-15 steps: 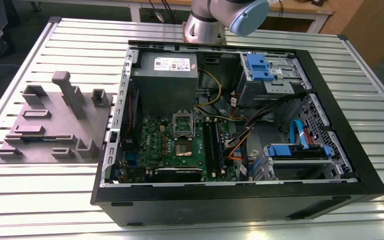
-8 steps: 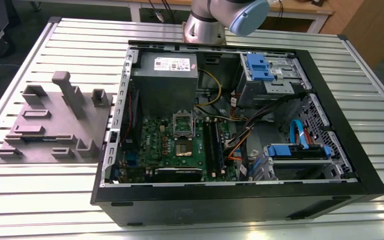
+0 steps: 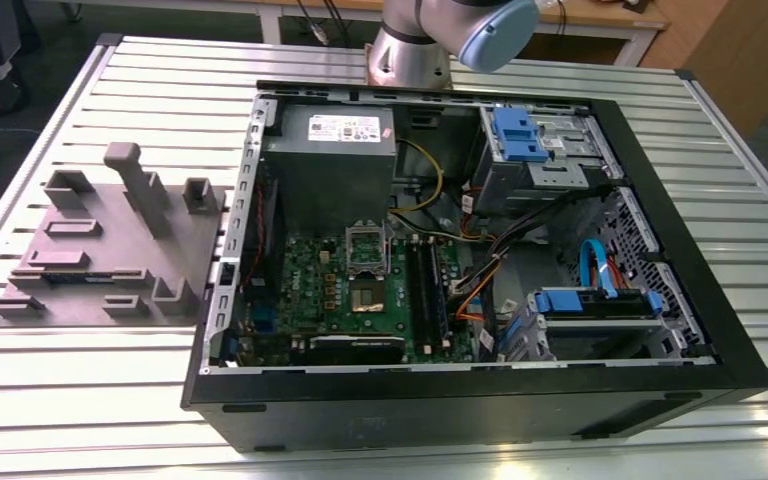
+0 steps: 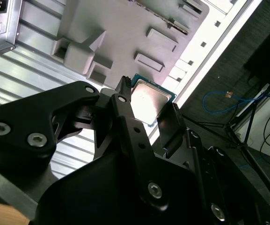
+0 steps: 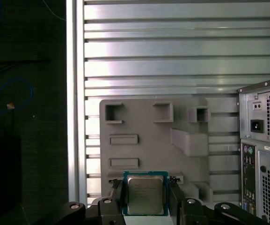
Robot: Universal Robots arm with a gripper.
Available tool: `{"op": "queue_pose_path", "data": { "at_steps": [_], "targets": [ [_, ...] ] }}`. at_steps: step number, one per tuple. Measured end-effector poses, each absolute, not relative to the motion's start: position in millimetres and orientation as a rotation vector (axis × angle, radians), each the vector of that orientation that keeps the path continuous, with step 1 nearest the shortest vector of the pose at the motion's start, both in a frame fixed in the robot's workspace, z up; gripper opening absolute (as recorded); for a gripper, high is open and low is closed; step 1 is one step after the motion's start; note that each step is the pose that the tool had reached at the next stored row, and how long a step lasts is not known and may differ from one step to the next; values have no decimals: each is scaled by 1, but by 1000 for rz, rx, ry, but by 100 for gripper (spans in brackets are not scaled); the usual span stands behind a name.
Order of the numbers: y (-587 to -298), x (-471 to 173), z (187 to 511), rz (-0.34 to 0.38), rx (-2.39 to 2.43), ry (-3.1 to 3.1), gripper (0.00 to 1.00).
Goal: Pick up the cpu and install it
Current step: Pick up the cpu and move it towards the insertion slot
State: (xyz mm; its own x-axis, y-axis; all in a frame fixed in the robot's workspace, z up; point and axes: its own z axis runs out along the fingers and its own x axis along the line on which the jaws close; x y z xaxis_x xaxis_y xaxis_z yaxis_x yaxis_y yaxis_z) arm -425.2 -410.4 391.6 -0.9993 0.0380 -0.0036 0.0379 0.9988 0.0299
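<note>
Exterior view: saw open black tower PC case (image 3: 491, 410) lying on its side on ribbed aluminium tabletop (image 3: 91, 400). Inside, toward the exterior view's left, noted green circuit board (image 3: 317, 290) w/ square metal-framed socket (image 3: 365, 250) near its middle. Large grey metal box (image 3: 328, 165) w/ white label sat just beyond board. Blue plastic drive brackets (image 3: 518, 135) sat toward the exterior view's right. Found grey moulded fixture plate (image 3: 104, 265) w/ upright blocks on tabletop, beside case on the exterior view's left. Silver-and-blue arm (image 3: 424, 40) rose at far edge behind case.

Second wrist view: found black two-finger tool (image 4: 146, 107) closed onto cpu (image 4: 149, 99), a small flat square chip w/ silvery-grey top & thin green rim. Had its fingers (image 4: 124, 101) pressed against two opposite chip edges. Cpu was held between camera & fixture plate (image 4: 125, 28), w/ tabletop behind. Saw blue cable (image 4: 223, 98) on dark floor (image 4: 209, 70) past tabletop edge.

First wrist view: met same grip face-on. Cpu (image 5: 145, 194) showed metal top to camera, clamped between both fingers (image 5: 117, 190). Behind it lay fixture plate (image 5: 149, 150) on tabletop, w/ rear of PC case (image 5: 266, 140), incl. power inlet & vent grille, beside plate.
</note>
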Motion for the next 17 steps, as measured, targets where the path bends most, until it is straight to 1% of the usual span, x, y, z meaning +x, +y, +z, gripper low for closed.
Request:
{"op": "queue_pose_path", "data": {
  "at_steps": [17],
  "targets": [
    [-410, -423, 392, 47, 60, 3137, 47]
  ]
}}
